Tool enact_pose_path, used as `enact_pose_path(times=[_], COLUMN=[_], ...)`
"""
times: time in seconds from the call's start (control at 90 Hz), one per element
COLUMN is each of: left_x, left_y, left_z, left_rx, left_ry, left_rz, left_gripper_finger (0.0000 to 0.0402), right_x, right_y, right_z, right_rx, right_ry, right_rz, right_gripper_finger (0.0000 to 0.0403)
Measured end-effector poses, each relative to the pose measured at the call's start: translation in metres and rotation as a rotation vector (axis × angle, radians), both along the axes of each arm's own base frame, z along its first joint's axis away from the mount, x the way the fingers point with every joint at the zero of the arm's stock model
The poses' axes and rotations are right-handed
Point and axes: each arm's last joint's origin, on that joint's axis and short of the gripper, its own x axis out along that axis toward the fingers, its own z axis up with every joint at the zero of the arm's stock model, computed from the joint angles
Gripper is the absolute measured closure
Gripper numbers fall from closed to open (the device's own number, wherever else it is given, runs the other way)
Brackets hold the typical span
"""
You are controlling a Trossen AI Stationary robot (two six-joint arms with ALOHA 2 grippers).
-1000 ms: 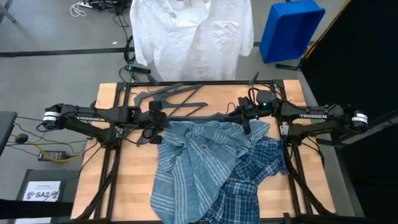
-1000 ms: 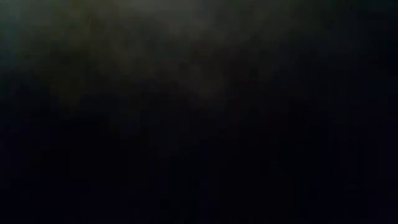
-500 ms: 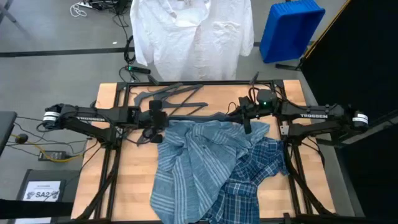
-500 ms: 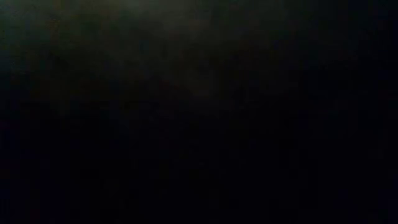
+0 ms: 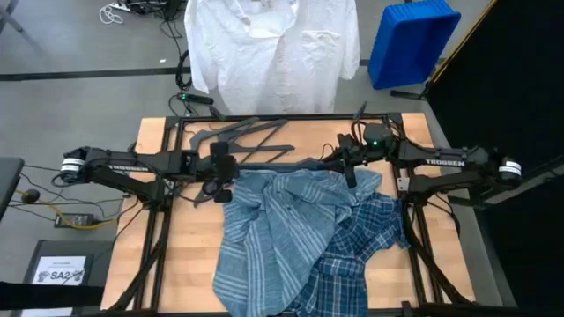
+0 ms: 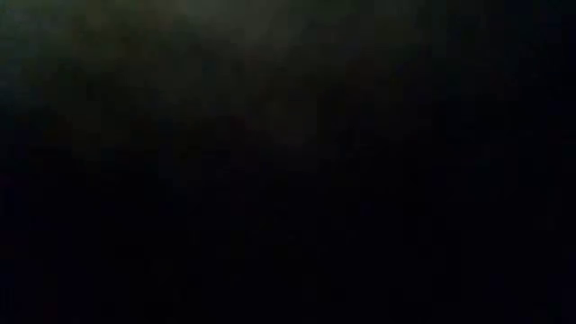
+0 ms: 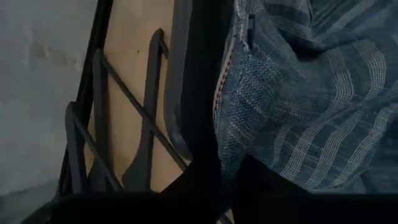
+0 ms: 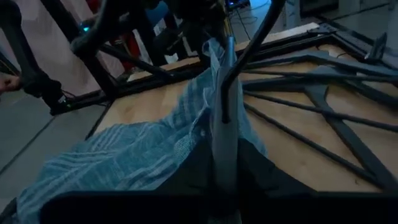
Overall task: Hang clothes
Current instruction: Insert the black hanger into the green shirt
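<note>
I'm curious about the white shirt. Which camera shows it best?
The high view: the white shirt hangs spread out beyond the table's far edge. The low view is dark, and neither wrist view clearly shows it.

White shirt, blue-grey striped shirt, darker blue plaid shirt, blue bin.

The right gripper's fingers pinch a grey hanger beside the striped shirt over the wooden table; dark hangers lie beside.

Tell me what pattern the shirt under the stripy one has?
Dark blue plaid shirt, clearest in the high view.
</note>
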Motion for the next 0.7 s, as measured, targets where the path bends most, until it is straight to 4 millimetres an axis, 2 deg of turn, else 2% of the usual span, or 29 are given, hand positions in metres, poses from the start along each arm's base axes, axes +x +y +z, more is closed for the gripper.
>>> enact_pose_path(times=[0.189,0.356,0.544,0.7], left_x=[-0.004,-0.017,-0.029,-0.035], left_y=[0.007,0.016,0.018,0.016], left_z=[-0.007,-0.026,-0.036,-0.054], left_rx=[-0.025,-0.105,-0.177,-0.21], left_ry=[-0.043,-0.203,-0.377,-0.347], left_rz=[0.02,0.023,0.006,0.024], left_gripper_finger=[0.0401,0.0401,0.0401,0.0401], right_x=[0.013,0.019,0.018,0.016], right_y=[-0.006,-0.01,-0.012,-0.014], right_z=[0.007,0.003,0.002,0.0], right_rx=[-0.035,-0.034,-0.033,-0.003], right_ry=[0.076,0.107,0.114,0.127], right_rz=[0.021,0.023,0.04,0.058], right_gripper_finger=[0.0392,0.0392,0.0392,0.0392])
